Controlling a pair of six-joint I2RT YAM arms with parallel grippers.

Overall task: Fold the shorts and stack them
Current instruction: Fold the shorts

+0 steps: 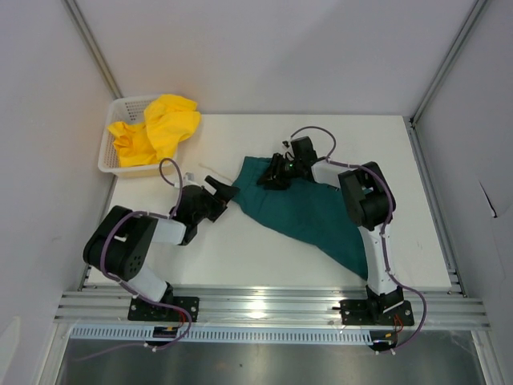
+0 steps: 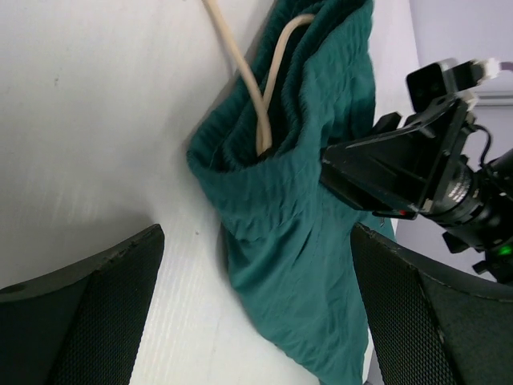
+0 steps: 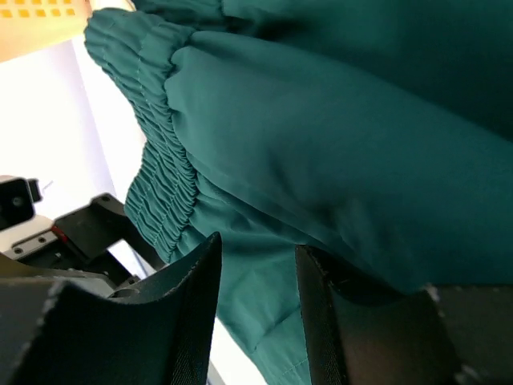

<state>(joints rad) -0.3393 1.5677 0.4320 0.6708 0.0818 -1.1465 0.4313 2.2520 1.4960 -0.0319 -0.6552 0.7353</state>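
Note:
The dark teal shorts (image 1: 321,212) lie spread on the white table, with the waistband at the upper left. Their pale drawstring (image 2: 256,96) trails out of the waistband. My left gripper (image 1: 226,189) stands wide open just left of the waistband corner, and the cloth (image 2: 296,224) lies between its fingers untouched. My right gripper (image 1: 276,175) is low over the waistband's upper edge. Its fingers stand partly apart (image 3: 256,245), with teal cloth (image 3: 321,120) in the gap and a fold lying over the right finger. The yellow shorts (image 1: 164,124) are heaped in the basket.
The white mesh basket (image 1: 112,156) sits at the table's far left corner, against the left wall. Grey walls close in the table on three sides. A metal rail (image 1: 264,305) runs along the near edge by the arm bases.

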